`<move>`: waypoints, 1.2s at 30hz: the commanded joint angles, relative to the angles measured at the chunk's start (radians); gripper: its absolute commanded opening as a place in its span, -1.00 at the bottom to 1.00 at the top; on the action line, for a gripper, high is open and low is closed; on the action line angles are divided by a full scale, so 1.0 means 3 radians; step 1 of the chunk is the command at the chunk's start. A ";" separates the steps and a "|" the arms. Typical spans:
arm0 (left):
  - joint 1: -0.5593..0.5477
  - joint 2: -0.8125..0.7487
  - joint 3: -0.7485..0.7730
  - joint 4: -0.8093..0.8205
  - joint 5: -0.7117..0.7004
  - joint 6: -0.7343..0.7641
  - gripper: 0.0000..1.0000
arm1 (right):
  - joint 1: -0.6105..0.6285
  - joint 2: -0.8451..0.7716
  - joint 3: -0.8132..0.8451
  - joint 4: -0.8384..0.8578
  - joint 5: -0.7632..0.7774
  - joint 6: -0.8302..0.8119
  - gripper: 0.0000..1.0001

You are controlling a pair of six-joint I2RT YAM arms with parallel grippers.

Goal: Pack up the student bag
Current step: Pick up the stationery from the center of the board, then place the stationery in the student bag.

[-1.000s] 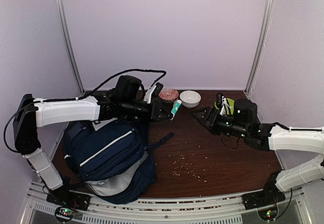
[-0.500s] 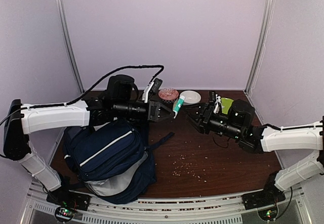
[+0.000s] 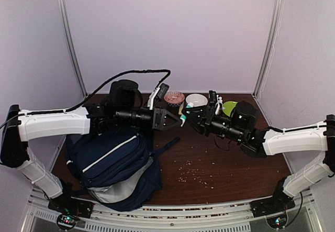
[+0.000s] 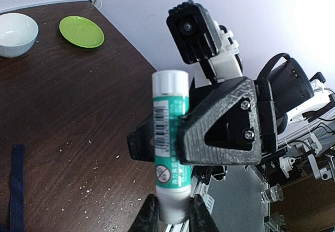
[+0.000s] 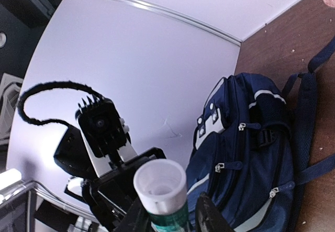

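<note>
Tabletop (image 3: 235,164) of dark wood bears the student bag (image 3: 112,164), which lies at the near left under the left arm, navy with thin white stripes. Above the table's middle the two grippers meet on one glue stick (image 4: 170,132). The left gripper (image 4: 172,219) is clamped on its white end, and the right gripper (image 5: 168,219) is closed on its green body. Behind them sit a white bowl (image 3: 196,100) and a green saucer (image 3: 229,107). Crumbs (image 3: 196,172) dot the wood.

Soft even overhead light, pale walls (image 3: 172,33) tinted lilac, dark table (image 3: 220,164) with faint shadows, left wrist view blown out upper right, wrist views bent at edges, nearest parts slightly soft
</note>
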 commanded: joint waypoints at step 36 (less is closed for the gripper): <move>-0.0490 -0.2605 -0.0747 -0.3240 -0.3073 -0.0282 0.96 | 0.1295 0.1740 0.0903 -0.0173 -0.0374 0.1126 -0.63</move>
